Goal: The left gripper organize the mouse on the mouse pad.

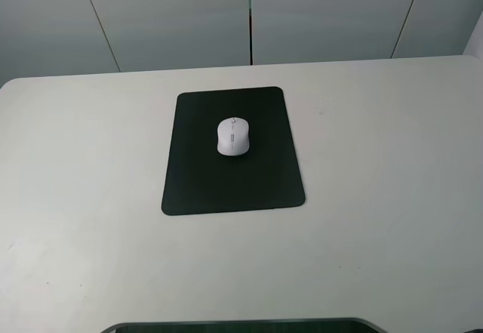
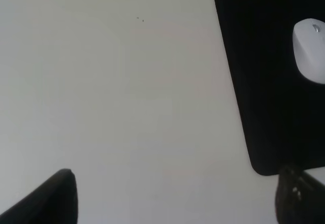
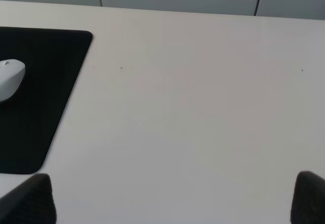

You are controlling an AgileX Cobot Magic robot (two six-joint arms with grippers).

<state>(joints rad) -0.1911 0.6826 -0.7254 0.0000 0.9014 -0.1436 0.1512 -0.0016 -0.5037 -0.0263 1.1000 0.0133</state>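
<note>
On mouse pad (image 1: 232,152) mouse (image 1: 234,136); left pincer (image 2: 172,196) apart, fingertips cropped, right likewise

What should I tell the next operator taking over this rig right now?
Left claw: open, empty, over bare table beside the pad.
Right claw: open, empty, over bare table on the pad's other side.
Small glossy white oval mouse: rests on the flat matte black rectangular mouse pad, in its far half.
Done: mouse is on the pad.
Left: apparently nothing, except perhaps straightening it.
</note>
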